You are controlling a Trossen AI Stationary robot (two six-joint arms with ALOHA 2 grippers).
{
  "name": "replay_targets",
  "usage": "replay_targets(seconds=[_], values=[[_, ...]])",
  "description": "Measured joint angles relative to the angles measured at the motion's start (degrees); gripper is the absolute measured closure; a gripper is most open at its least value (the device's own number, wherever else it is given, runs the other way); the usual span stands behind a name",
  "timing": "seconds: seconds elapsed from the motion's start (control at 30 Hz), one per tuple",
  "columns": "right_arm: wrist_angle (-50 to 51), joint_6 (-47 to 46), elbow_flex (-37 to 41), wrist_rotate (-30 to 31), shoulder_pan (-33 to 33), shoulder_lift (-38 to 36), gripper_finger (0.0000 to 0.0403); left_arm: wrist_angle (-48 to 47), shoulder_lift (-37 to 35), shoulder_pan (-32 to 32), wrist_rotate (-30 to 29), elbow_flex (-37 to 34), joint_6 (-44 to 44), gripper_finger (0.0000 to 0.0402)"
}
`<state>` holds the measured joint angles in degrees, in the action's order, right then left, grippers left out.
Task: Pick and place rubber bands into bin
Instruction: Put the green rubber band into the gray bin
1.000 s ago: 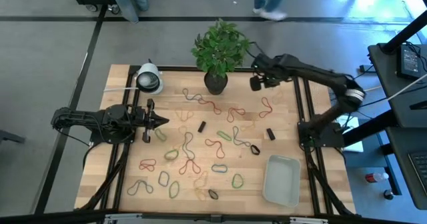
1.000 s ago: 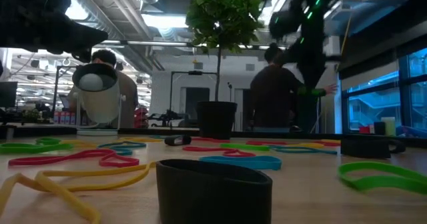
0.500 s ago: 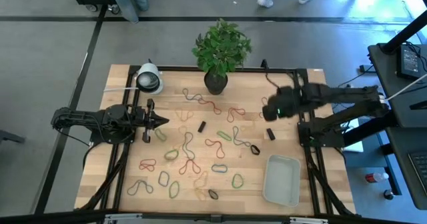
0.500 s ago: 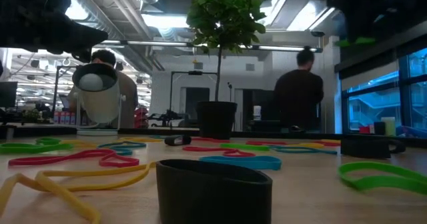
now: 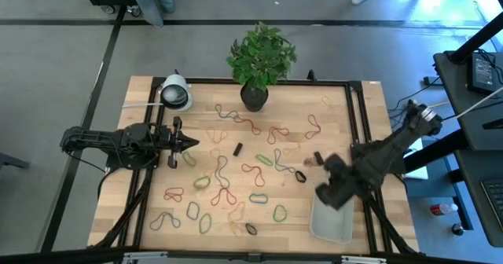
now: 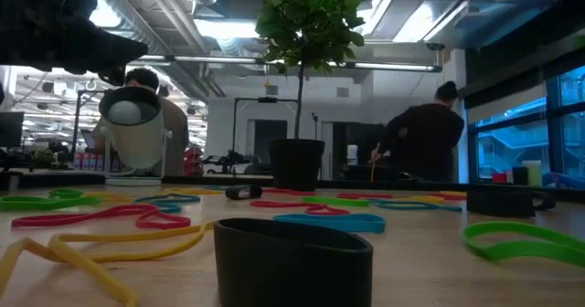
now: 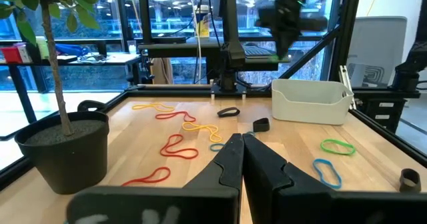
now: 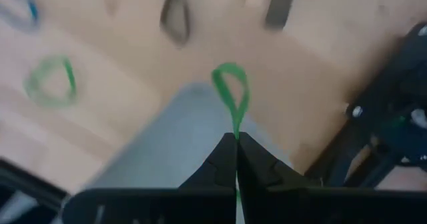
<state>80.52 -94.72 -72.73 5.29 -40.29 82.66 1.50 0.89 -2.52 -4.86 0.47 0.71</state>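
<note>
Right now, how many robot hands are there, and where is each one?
2. The left hand is on the left side, fingers shut and holding nothing. The right hand hangs above the bin, pinching a green rubber band.

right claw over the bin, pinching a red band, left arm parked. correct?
Not quite: the band in the right claw is green, not red, as the right wrist view shows. The rest holds: that claw is over the bin, and the left arm sits parked at the table's left edge.
</note>
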Motion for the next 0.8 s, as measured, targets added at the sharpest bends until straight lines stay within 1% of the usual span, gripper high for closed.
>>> replay_targets(seconds=[0.13, 0.33, 0.57, 0.7, 0.8], values=[[-3.38, 0.55, 0.0, -1.06, -5.04, 4.29, 0.0403, -0.02, 0.02, 0.0, -0.02, 0.0, 0.0, 0.0398], [-8.9, 2.48, 0.0, -1.03, -9.29, 10.2, 0.0403, -0.01, 0.0, 0.0, -0.02, 0.0, 0.0, 0.0398], [-13.72, 7.05, 0.0, -1.02, -10.34, 16.93, 0.0403, -0.01, 0.0, 0.0, 0.0, 0.0, 0.0, 0.0398], [-16.78, 9.09, 0.0, -0.93, -10.32, 19.4, 0.0403, -0.01, 0.01, 0.0, 0.0, 0.0, 0.0, 0.0398], [-17.12, 10.81, 0.03, -0.95, -10.32, 20.73, 0.0403, -0.01, 0.0, 0.0, -0.01, 0.0, 0.0, 0.0398]])
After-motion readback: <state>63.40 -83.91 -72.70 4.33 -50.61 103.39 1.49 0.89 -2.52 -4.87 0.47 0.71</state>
